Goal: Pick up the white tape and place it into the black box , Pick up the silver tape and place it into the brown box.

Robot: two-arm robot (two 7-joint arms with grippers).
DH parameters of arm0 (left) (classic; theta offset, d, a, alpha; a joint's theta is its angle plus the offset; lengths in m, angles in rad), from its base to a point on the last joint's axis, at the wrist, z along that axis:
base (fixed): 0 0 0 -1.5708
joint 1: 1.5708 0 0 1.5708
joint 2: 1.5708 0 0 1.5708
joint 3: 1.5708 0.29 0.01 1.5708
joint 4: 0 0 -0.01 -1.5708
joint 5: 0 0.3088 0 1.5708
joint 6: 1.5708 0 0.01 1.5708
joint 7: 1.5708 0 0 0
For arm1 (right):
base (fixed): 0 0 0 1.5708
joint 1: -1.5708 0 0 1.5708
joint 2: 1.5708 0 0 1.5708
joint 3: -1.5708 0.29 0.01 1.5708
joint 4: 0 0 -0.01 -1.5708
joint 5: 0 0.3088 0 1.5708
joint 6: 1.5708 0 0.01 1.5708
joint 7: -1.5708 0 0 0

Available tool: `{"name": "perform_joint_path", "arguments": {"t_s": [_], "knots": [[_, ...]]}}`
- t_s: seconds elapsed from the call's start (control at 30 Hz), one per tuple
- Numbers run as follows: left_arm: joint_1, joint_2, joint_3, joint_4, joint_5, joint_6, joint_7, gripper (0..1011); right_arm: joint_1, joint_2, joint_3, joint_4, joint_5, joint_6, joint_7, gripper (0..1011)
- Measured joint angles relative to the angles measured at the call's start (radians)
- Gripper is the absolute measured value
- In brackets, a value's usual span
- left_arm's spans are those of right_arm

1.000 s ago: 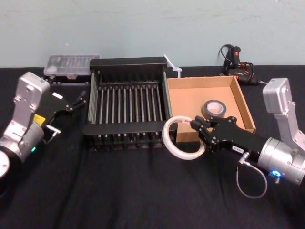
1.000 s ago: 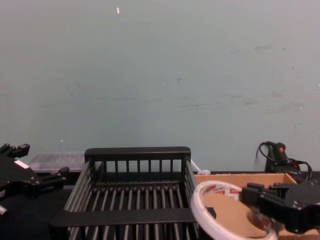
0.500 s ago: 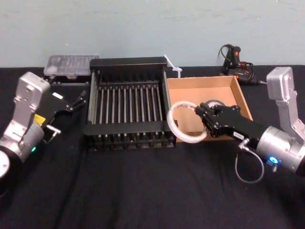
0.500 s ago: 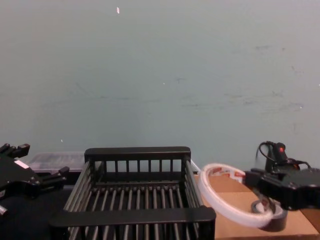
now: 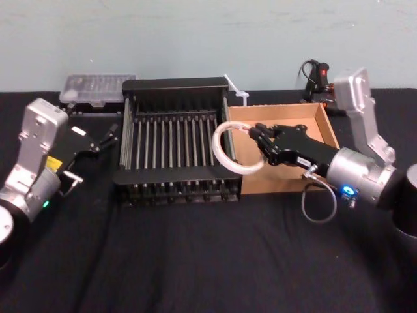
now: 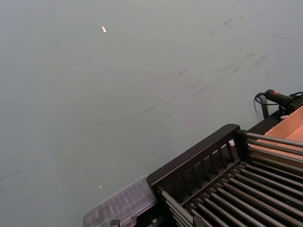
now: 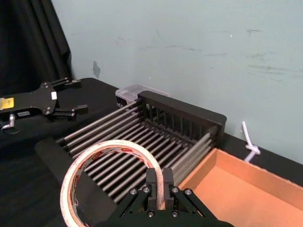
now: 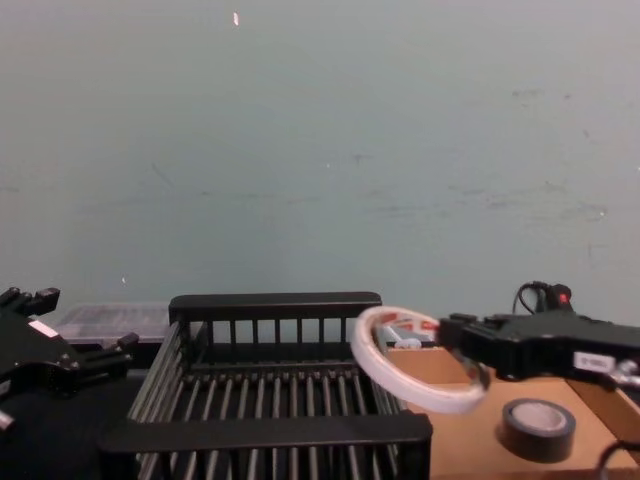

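Observation:
My right gripper [image 5: 255, 134] is shut on the white tape [image 5: 221, 156], a wide thin ring held tilted in the air over the seam between the black box [image 5: 174, 85] and the brown box [image 5: 277, 112]. In the right wrist view the fingers [image 7: 152, 179] pinch the ring [image 7: 109, 147] above the crate's near corner [image 7: 182, 106]. From the chest the ring [image 8: 425, 397] hangs by the crate's right rim [image 8: 275, 305]. The silver tape [image 8: 537, 428] lies flat in the brown box [image 8: 470, 455]. My left gripper [image 5: 98, 142] stays parked and open left of the crate.
A clear plastic case [image 5: 98, 88] sits behind the crate's left corner. A white cord [image 5: 236, 91] lies behind the two boxes. A black and red tool with cable [image 5: 319, 78] rests at the back right. Black cloth covers the table, with a wall close behind.
My right gripper has carried the white tape back and to the left, from in front of the brown box to the crate's right rim. The left arm has not moved.

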Motion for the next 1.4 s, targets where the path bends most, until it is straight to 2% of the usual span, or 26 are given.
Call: {"name": "perform_joint_path", "arguments": {"t_s": [0.47, 1.4], "knots": [[0.0, 0.0, 0.0, 0.0, 0.0, 0.0, 0.0, 1001, 0.145, -0.097, -0.054, 0.16, -0.056, -0.013, 0.022, 96], [0.0, 0.0, 0.0, 0.0, 0.0, 0.0, 0.0, 1001, 0.338, -0.243, -0.119, 0.425, -0.153, -0.041, 0.064, 96]]}}
